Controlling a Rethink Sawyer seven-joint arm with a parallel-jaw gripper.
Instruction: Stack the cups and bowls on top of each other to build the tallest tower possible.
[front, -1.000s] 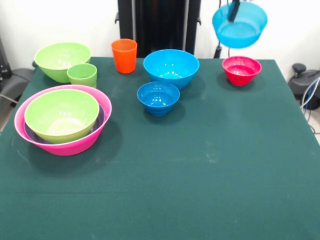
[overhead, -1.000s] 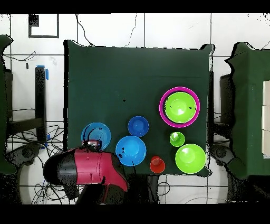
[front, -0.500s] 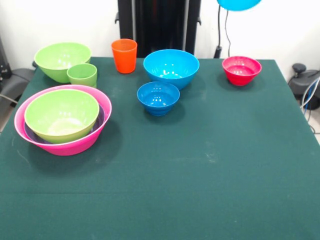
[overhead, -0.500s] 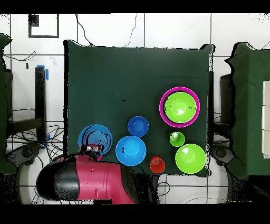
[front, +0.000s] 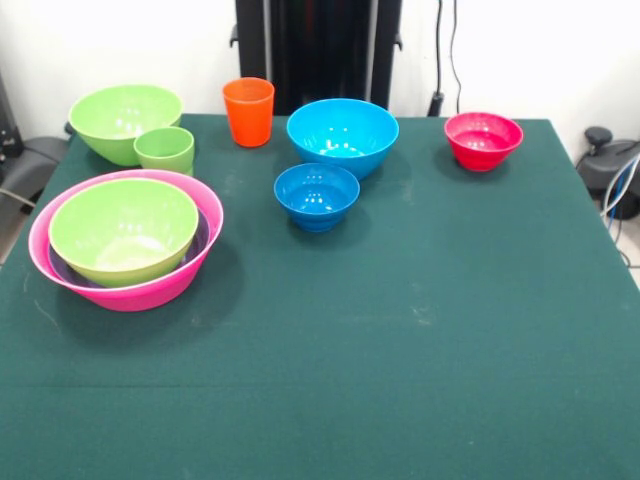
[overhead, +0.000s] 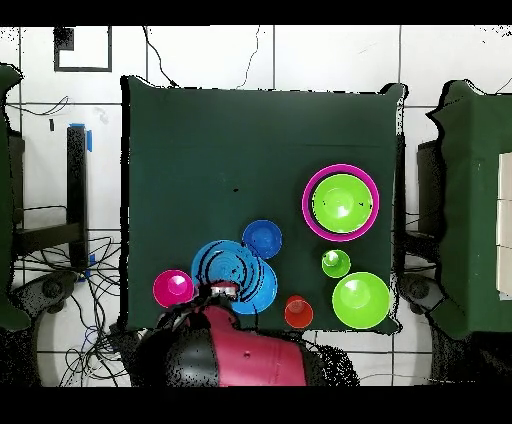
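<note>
The tower base is a pink bowl (front: 140, 295) holding a purple bowl (front: 202, 240) and a lime bowl (front: 123, 228). A second lime bowl (front: 125, 115), the light green cup (front: 165, 150), the orange cup (front: 248, 112), a large blue bowl (front: 342, 135), a small blue bowl (front: 316, 195) and the red bowl (front: 483, 140) stand apart on the table. The gripper is out of the front view. In the overhead view the gripper (overhead: 220, 291) holds a third blue bowl (overhead: 222, 265) by its rim, high above the large blue bowl (overhead: 264, 290).
The red and black arm (overhead: 240, 355) reaches in from the table's robot side in the overhead view. The green table (front: 420, 350) has cables and chairs beyond its edges. The red bowl (overhead: 173, 288) sits near the corner by the robot.
The gripper has lifted the blue bowl up out of the front view. It has carried the bowl sideways from above the red bowl to above the large blue bowl.
</note>
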